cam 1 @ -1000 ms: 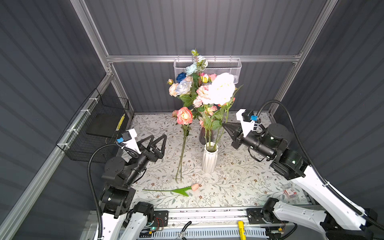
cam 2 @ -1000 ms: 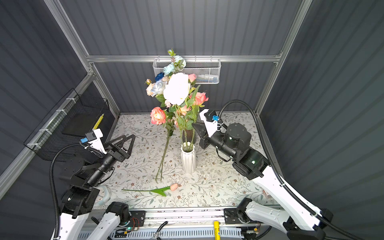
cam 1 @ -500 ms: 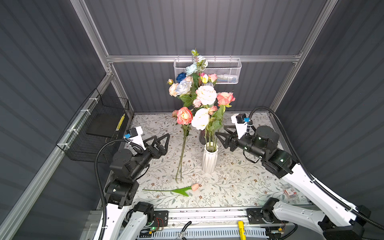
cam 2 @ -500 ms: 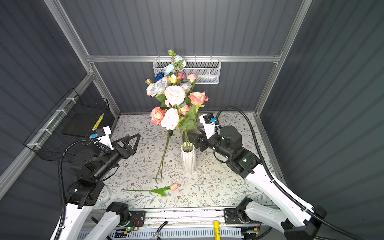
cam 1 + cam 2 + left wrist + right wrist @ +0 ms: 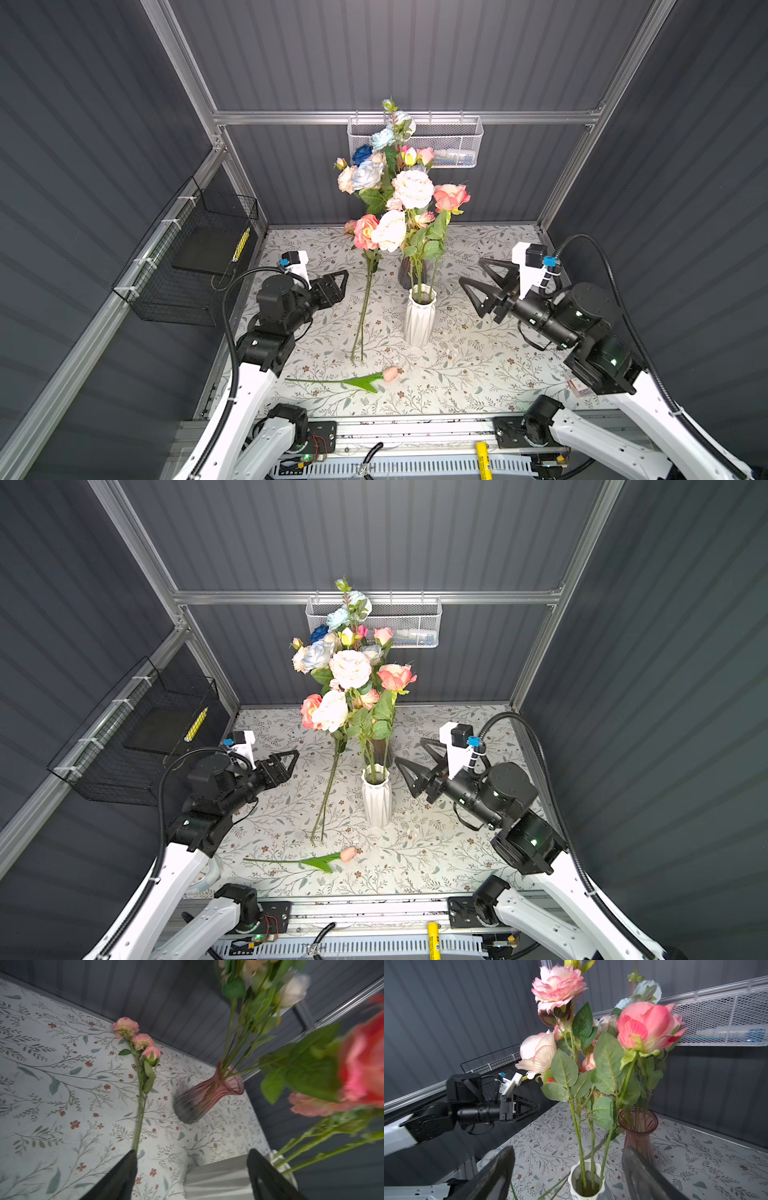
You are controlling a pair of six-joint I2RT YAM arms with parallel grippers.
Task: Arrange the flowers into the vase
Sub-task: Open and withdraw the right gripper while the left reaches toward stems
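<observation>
While both arms are hovering over the floral-patterned counter [image 5: 478, 374], most of the flowers [image 5: 411, 193] are already standing in vases at its middle. Three leafy stems with pink, peach and cream heads are rising from the ribbed white vase [image 5: 419, 322]. A taller bunch with pale blue and dark blue heads is standing in the pink glass vase [image 5: 638, 1136] just behind it.

The left pincer [image 5: 343, 279] is hanging open and holding nothing, to the left of the white vase. In the left wrist view its fingers [image 5: 124, 1172] are standing well apart. A spray of small pink roses [image 5: 143, 1041] is lying flat on the counter between this pincer and the white vase, and its stem is disappearing behind one finger in that view.

The right pincer [image 5: 470, 271] is also gaping wide and empty, just right of the white vase. Its jaws are facing the stems and touching none of them. A single peach tulip [image 5: 390, 373] is lying near the front edge, well apart from both pincers.
</observation>
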